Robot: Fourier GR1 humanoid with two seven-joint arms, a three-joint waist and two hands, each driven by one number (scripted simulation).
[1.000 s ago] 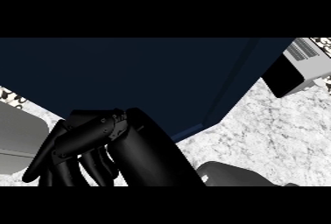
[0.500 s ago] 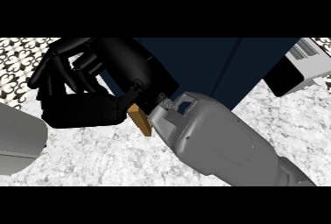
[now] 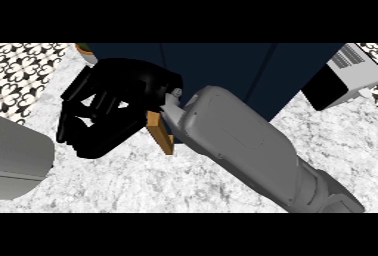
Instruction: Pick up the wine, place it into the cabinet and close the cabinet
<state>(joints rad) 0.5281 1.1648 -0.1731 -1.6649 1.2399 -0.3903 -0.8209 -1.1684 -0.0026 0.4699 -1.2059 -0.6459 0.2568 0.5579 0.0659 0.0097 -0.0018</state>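
The dark blue cabinet (image 3: 221, 70) fills the upper middle of the head view. My right hand (image 3: 111, 112) lies in front of its left part, on a grey forearm (image 3: 244, 150) that crosses from the lower right. The fingers (image 3: 77, 127) hang relaxed and bent, with nothing visible in them. A thin tan edge (image 3: 160, 132) sticks out just below the wrist, beside the cabinet's lower corner. The wine shows nowhere. A grey rounded object shows at the left edge; my left arm is out of the picture.
A white appliance with a black face (image 3: 343, 75) stands at the upper right on the marble counter (image 3: 133, 185). A small potted plant (image 3: 86, 51) sits at the upper left, against the patterned tile.
My right hand has risen from the lower left to the cabinet's left part, and the forearm now crosses the view. The view has hardly shifted.
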